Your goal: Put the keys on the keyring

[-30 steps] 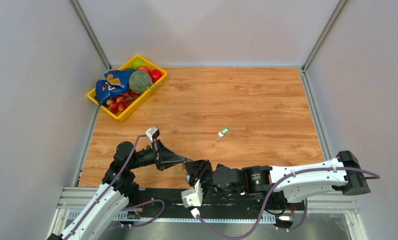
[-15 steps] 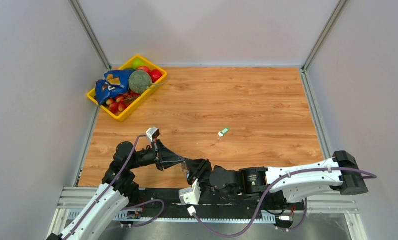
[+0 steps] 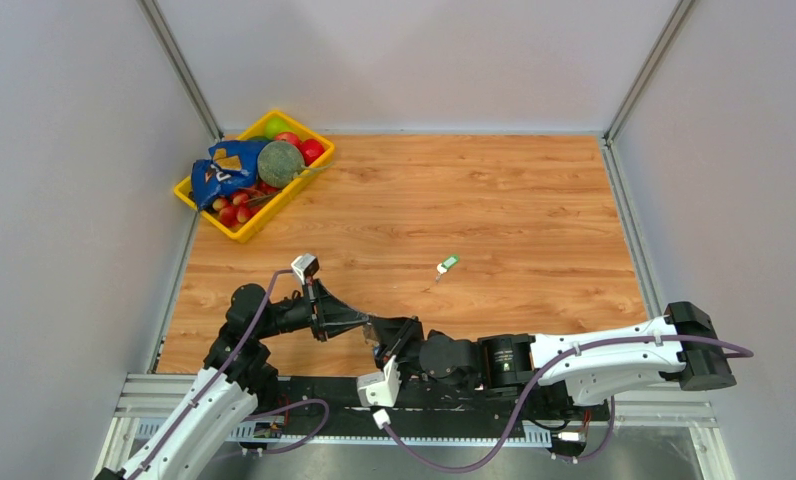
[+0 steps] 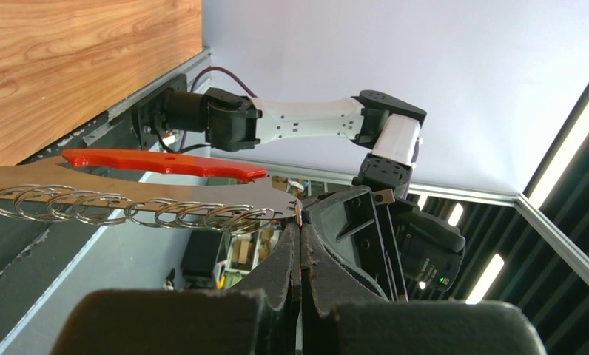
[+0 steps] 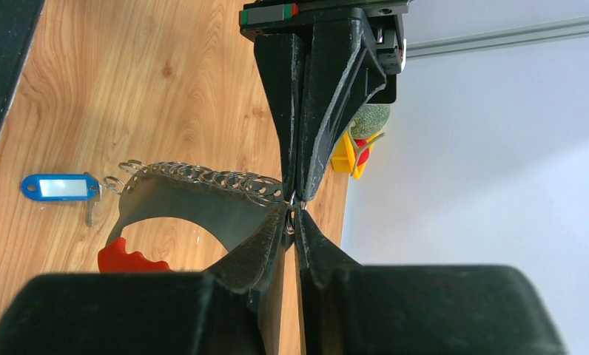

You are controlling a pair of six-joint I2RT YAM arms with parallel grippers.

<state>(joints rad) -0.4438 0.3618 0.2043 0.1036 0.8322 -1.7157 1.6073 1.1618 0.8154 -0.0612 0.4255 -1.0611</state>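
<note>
Keyring [image 5: 195, 200] held at one end, tip to tip.
Left claw [image 4: 300, 225] and right claw [image 5: 292, 222] both pinched its light, stiff, slippery metal; its loops likely want an edgewise grip.

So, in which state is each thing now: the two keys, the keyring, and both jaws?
keyring: held above the table, pinched at one end.
green key: lying loose on the table, away from the keyring.
blue key: at the keyring's far end; threaded or not, unclear.
left jaws: shut on the keyring.
right jaws: shut on the same end.
</note>
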